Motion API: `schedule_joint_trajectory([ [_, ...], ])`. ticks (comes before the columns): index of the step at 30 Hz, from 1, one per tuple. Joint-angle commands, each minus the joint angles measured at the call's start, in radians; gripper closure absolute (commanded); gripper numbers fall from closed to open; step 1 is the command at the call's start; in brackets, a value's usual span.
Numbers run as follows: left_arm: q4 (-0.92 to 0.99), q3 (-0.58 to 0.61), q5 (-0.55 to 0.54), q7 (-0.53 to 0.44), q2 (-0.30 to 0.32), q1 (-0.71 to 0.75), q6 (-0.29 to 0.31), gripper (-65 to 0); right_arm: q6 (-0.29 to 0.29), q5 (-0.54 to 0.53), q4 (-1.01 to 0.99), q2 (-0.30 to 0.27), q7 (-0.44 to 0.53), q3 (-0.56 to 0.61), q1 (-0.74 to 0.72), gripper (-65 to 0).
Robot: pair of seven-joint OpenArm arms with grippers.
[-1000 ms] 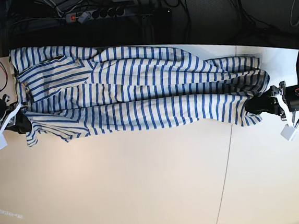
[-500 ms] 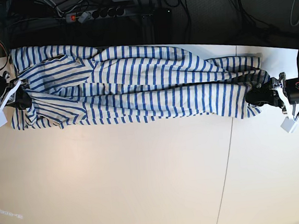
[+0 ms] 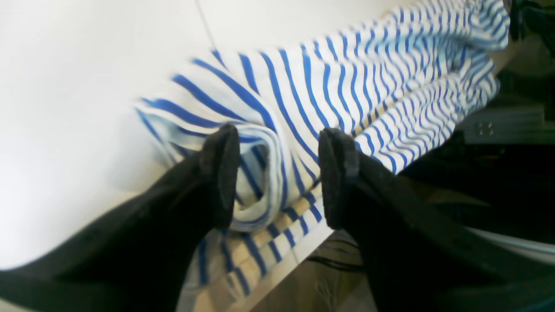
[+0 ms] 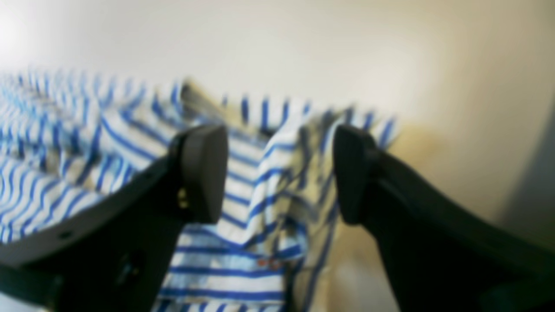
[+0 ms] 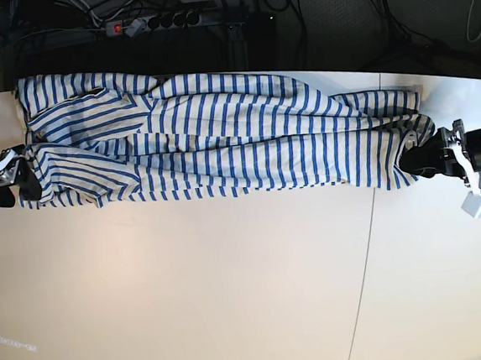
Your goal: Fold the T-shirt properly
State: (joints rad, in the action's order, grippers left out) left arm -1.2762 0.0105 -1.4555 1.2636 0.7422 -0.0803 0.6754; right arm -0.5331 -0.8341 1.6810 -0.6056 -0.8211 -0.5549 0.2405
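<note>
The striped T-shirt (image 5: 220,140) lies stretched across the back of the white table (image 5: 234,298), its near long edge folded over toward the back. My left gripper (image 5: 418,158) is at the shirt's right end. In the left wrist view it (image 3: 279,177) is open, with a bunched fold of the T-shirt (image 3: 368,86) lying loose between the fingers (image 3: 221,173). My right gripper (image 5: 17,178) is at the shirt's left end. In the right wrist view it (image 4: 277,173) is open too, with the T-shirt's (image 4: 86,143) edge between its fingers (image 4: 204,173), not pinched.
A power strip (image 5: 151,23) and cables lie in the dark area behind the table's rear edge. A seam (image 5: 369,253) runs across the tabletop right of centre. The shirt's right end lies on the tabletop.
Both grippers were holding the folded shirt at its two ends. They have now opened and let the cloth go; the right gripper has drawn slightly away from the shirt's end.
</note>
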Motion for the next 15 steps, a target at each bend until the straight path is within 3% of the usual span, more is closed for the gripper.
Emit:
schedule_joint_trajectory([
  [1, -0.013, -0.032, -0.022, -0.015, 0.026, -0.017, 0.023, -32.4, -0.066, -0.037, 0.03, -0.023, 0.02, -0.025, -0.007, -38.0],
  [4, -0.013, -0.078, -0.028, -0.014, 0.026, -0.016, 0.023, -32.4, -0.066, -0.088, 0.06, -0.023, 0.012, -0.03, -0.006, -35.6],
  [5, -0.013, -0.086, -0.028, -0.014, 0.026, -0.016, 0.023, -32.4, -0.066, -0.097, 0.061, -0.023, 0.012, -0.023, -0.006, -28.8],
  [7, -0.013, -0.09, -0.028, -0.014, 0.026, -0.016, 0.023, -32.4, -0.066, -0.102, 0.061, -0.023, 0.012, -0.005, -0.005, -5.5],
  [8, -0.013, -0.09, -0.028, -0.019, 0.026, -0.013, 0.023, -32.4, -0.066, -0.106, 0.061, -0.023, 0.012, 0.006, -0.002, 0.0],
  [15, -0.013, -0.09, -0.002, -0.062, 0.025, 0.024, 0.023, -34.5, -0.066, -0.013, 0.03, -0.006, 0.013, 0.126, 0.001, 0.0],
])
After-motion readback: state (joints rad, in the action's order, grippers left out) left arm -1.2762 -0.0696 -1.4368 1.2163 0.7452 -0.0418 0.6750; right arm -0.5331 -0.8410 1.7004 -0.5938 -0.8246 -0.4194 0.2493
